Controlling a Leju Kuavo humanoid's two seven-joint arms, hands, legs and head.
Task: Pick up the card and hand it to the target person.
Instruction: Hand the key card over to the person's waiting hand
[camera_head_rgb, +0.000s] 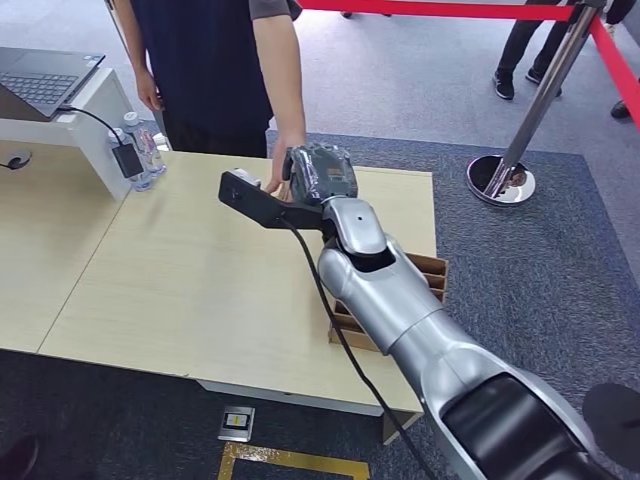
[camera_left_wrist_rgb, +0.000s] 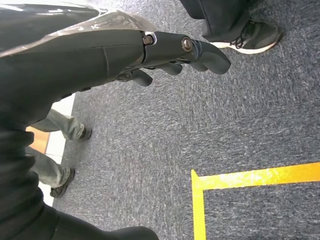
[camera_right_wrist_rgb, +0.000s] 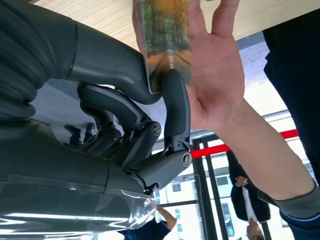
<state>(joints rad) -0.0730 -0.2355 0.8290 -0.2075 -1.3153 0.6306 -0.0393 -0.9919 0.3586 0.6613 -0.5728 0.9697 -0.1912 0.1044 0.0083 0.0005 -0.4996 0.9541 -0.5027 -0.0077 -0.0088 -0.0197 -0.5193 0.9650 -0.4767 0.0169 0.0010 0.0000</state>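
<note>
Wooden tabletop (camera_head_rgb: 189, 280) on grey carpet — person (camera_head_rgb: 211, 60) standing at its far edge. Right hand (camera_head_rgb: 321, 175) extended over it, pinching the card (camera_right_wrist_rgb: 166, 35) against the person's open palm (camera_right_wrist_rgb: 215, 70). Left hand (camera_left_wrist_rgb: 166, 55) — hanging over carpet, fingers loosely apart, holding nothing.

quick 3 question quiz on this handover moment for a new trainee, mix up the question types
1. True or false: the right hand pinches the card between thumb and a finger.
2. Multiple choice: where is the person's open hand? A) flat on the laptop B) right behind the card, palm toward it C) on the red barrier tape
3. Fill in: the left hand hangs over grey ____ with a yellow line on it.

Key
1. true
2. B
3. carpet; the hand holds nothing.
</note>
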